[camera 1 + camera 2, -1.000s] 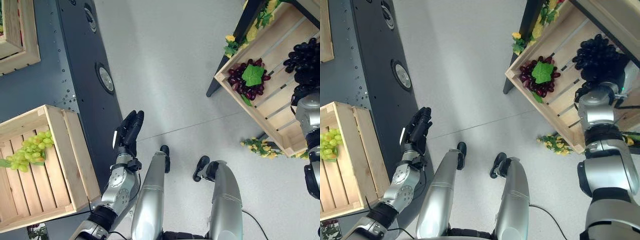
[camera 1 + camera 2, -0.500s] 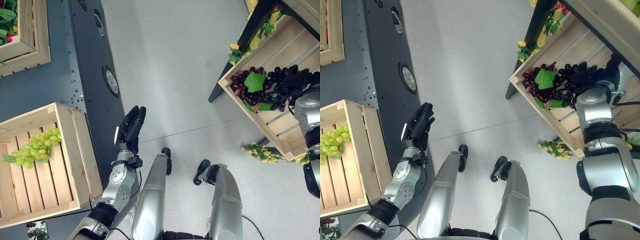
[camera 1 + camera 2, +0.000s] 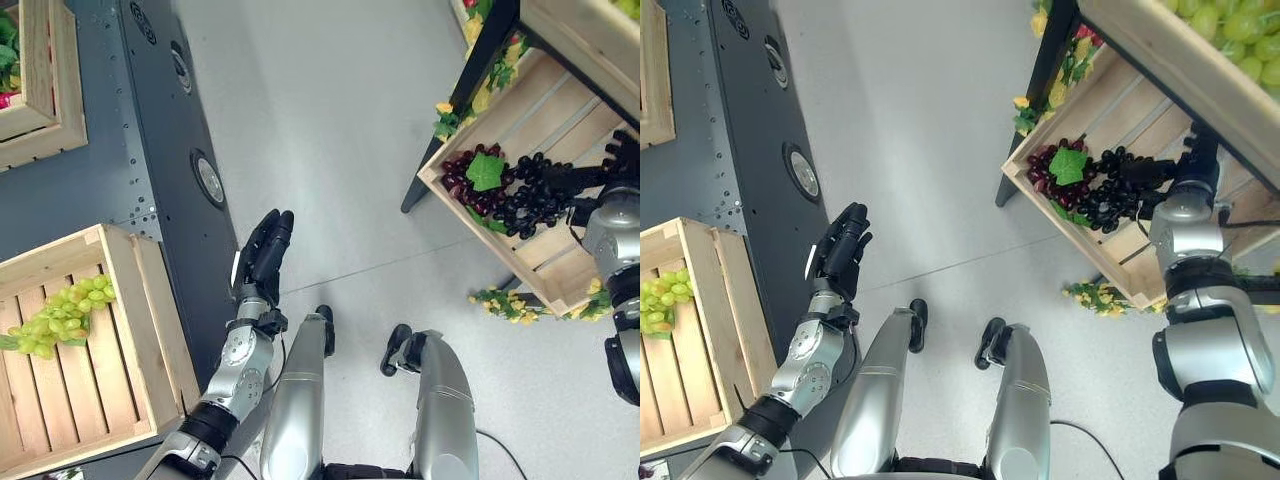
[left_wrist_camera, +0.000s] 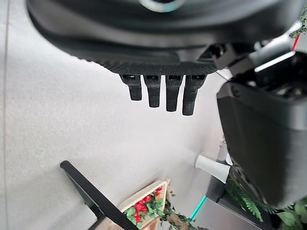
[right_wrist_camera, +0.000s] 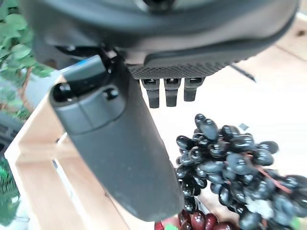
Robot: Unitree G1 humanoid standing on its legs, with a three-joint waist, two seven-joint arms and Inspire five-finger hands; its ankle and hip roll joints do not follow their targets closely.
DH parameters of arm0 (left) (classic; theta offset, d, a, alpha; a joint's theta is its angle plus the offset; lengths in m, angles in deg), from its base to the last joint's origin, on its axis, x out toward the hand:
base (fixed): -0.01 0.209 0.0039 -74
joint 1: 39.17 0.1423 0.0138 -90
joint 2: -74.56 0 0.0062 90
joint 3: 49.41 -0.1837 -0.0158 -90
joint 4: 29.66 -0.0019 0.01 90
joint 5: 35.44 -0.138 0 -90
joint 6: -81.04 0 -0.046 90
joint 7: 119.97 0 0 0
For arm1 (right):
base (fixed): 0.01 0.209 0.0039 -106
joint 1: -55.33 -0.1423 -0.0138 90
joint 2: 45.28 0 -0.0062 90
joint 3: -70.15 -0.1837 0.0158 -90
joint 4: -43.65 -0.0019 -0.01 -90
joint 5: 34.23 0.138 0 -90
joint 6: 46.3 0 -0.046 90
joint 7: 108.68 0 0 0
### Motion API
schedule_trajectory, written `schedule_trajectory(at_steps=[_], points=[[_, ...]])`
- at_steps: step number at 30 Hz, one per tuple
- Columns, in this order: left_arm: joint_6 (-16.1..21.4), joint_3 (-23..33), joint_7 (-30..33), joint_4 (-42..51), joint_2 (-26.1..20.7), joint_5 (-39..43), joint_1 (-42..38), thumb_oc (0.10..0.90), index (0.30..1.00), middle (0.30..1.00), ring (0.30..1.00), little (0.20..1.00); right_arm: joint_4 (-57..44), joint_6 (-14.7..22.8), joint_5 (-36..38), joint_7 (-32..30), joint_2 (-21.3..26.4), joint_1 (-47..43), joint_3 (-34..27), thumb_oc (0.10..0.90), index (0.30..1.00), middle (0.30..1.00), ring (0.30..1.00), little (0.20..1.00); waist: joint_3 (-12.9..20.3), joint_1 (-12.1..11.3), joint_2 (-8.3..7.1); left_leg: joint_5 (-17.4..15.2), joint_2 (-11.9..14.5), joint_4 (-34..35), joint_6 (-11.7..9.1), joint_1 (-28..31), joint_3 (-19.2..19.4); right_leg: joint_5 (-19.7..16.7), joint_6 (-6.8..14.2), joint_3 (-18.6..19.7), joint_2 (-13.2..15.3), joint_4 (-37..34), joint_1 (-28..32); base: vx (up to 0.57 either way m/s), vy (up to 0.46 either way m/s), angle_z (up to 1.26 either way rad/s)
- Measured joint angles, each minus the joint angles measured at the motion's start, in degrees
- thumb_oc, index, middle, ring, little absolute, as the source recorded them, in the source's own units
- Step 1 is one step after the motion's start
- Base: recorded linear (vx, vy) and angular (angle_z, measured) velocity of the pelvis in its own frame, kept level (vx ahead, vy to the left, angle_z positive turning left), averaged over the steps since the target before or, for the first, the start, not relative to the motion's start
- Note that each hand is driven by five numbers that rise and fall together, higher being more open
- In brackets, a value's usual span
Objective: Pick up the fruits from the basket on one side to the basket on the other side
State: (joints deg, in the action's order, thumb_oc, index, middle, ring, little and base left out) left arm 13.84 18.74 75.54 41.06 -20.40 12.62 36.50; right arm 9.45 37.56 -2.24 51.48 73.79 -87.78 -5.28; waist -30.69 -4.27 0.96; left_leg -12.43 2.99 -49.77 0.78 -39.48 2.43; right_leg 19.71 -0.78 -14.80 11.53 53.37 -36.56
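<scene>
Glossy black grapes point(image 3: 535, 190) on slatted wooden crate point(image 3: 560, 290), right hand point(image 5: 144, 143) fingers released.

The right hand point(image 5: 168, 93), fingers straight, hangs over black grapes point(image 5: 230, 163) lying in a wooden crate point(image 5: 43, 158).

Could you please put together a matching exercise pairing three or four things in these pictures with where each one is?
Things:
1. green grapes
2. black grapes
3. red grapes
4. left robot hand

Places:
A. in the air above the floor, fingers straight
B. in the right crate, under a green leaf
C. in the left crate
D. in the right crate, just past the right robot hand

Pairs: 1-C, 2-D, 3-B, 4-A
</scene>
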Motion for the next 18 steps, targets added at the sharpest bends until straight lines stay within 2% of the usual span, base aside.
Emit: schedule_trajectory(at_steps=[5,6,9,11,14,18], points=[[0.0,0.2,0.4,-0.2,0.1,0.0,0.0,0.800,0.900,0.900,0.900,0.900,-4.0,2.8,-0.1,1.1,-3.7,7.7,-1.0,0.800,0.900,0.900,0.900,0.900,0.1,0.3,-0.92,0.0,0.1,2.9,0.0,4.6,1.5,-0.4,0.6,1.1,0.2,-2.3,3.4,0.04,0.032,-0.11],[0.0,0.4,0.6,-0.8,0.2,0.0,0.0,0.800,0.900,0.900,0.900,0.900,-6.6,3.5,-0.1,1.1,-5.9,10.7,-1.1,0.800,0.900,0.900,0.900,0.900,0.0,0.3,-1.43,0.0,0.1,3.8,0.0,6.4,2.2,-0.4,0.6,1.5,0.2,-2.8,4.7,0.04,0.023,-0.17],[-0.1,0.8,1.2,-2.6,1.2,-0.1,-0.1,0.800,0.900,0.900,0.900,0.900,-11.3,4.8,-0.6,2.4,-12.2,17.1,-0.5,0.800,0.900,0.900,0.900,0.900,0.0,1.2,-1.50,0.0,0.7,6.6,0.1,11.1,2.9,-0.8,1.2,1.5,-0.4,-5.7,9.1,0.05,0.025,-0.10],[-0.1,0.9,1.4,-2.7,1.7,-0.1,-0.3,0.800,0.900,0.900,0.900,0.900,-12.3,4.8,-0.7,3.6,-14.2,19.0,0.0,0.800,0.900,0.900,0.900,0.900,0.0,1.8,-1.49,-0.1,0.7,7.6,0.1,12.7,3.1,-0.8,1.3,1.4,-0.5,-6.7,10.8,0.08,0.016,-0.03],[-0.3,0.9,1.5,-5.0,2.8,-0.6,-0.6,0.800,0.900,0.900,0.900,0.900,-13.9,5.1,-4.7,3.8,-18.2,22.4,0.4,0.800,0.900,0.900,0.900,0.900,0.1,2.4,-1.67,0.2,0.8,10.9,-0.3,17.5,3.7,-1.3,1.9,1.5,-1.0,-10.1,15.3,0.09,0.008,-0.06],[-0.8,2.0,1.5,-5.6,3.1,-1.0,0.2,0.800,0.900,0.900,0.900,0.900,-19.0,5.2,-6.9,4.7,-19.4,26.8,3.0,0.800,0.900,0.900,0.900,0.900,0.3,2.7,-2.06,0.3,0.8,14.7,-0.5,22.8,4.4,-1.9,2.5,1.6,-1.5,-14.1,20.3,0.08,0.008,-0.06]])
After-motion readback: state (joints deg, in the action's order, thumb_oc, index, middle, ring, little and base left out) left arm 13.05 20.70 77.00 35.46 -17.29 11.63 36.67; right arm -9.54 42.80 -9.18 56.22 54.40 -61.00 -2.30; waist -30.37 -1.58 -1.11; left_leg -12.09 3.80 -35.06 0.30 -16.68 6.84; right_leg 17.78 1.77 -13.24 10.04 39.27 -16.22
